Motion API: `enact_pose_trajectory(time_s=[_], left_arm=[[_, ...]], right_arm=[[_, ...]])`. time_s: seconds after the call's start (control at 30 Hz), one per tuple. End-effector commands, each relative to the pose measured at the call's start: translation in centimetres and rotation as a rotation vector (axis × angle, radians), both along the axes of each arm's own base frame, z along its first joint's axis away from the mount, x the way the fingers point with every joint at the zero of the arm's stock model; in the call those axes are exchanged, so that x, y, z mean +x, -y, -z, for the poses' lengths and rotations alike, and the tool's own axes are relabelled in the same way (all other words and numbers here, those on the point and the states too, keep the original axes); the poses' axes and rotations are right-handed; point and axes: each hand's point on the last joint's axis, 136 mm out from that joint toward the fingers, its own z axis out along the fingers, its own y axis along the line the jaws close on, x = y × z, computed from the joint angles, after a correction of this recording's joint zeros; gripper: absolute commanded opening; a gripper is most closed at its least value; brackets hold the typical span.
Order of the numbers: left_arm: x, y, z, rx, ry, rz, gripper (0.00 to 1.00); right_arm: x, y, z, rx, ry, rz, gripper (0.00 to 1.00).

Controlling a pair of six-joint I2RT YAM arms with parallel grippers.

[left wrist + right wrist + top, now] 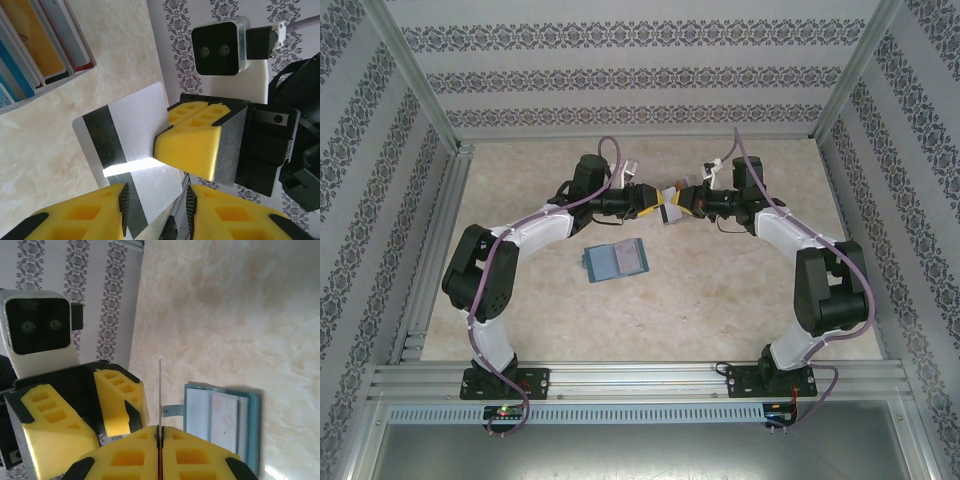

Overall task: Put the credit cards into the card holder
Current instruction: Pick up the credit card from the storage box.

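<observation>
We see the card holder point(616, 262) lying open and flat on the table point(720, 300), left of and nearer than both grippers and well apart from them. In the right wrist view it point(254, 430) has a teal rim around pale grey panels, and a small tab sticks out from one side. We cannot tell whether any card sits in its pockets.

The right gripper point(160, 431) is nearly closed on a silver card point(160, 390), seen here edge-on as a thin line. From the left wrist the same card point(142, 117) is flat, glossy and round-cornered, with a black stripe. The right gripper's blocky yellow fingers point(187, 147) pinch its edge.

The left gripper point(155, 202) has its fingers partly apart with the card's lower end between the dark pads. We cannot tell whether they press on it.

Overlapping credit cards point(35, 45), orange, blue and grey, are cut off by the frame's corner, so what holds them is unclear. The table is a mottled cream, like marble.
</observation>
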Motion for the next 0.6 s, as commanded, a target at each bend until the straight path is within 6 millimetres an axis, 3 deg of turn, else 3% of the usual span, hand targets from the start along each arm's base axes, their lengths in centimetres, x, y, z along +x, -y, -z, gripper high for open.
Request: enact_pose_trajectory(time_s=[0.0,0.2,0.33,0.57], left_arm=[[0.4,-0.2,-0.2,-0.013,0.017,-0.001,0.37],[0.0,-1.3,0.0,0.032,0.027,-0.027,0.37],[0.1,-1.1,-0.3,0.006,0.026,-0.023,0.37],[0.6,-0.6,-1.1,-0.049,0.033,-0.017,0.37]], right_arm=[[-0.2,-0.8,-2.5,0.064,0.066,-0.022,0.1],[0.1,-0.3,-3.5,0.066,0.085,0.004,0.1],[-0.2,-1.0,-4.3,0.085,0.09,-0.018,0.1],[-0.8,-2.1,-3.3,0.09,0.06,-0.058,0.1]])
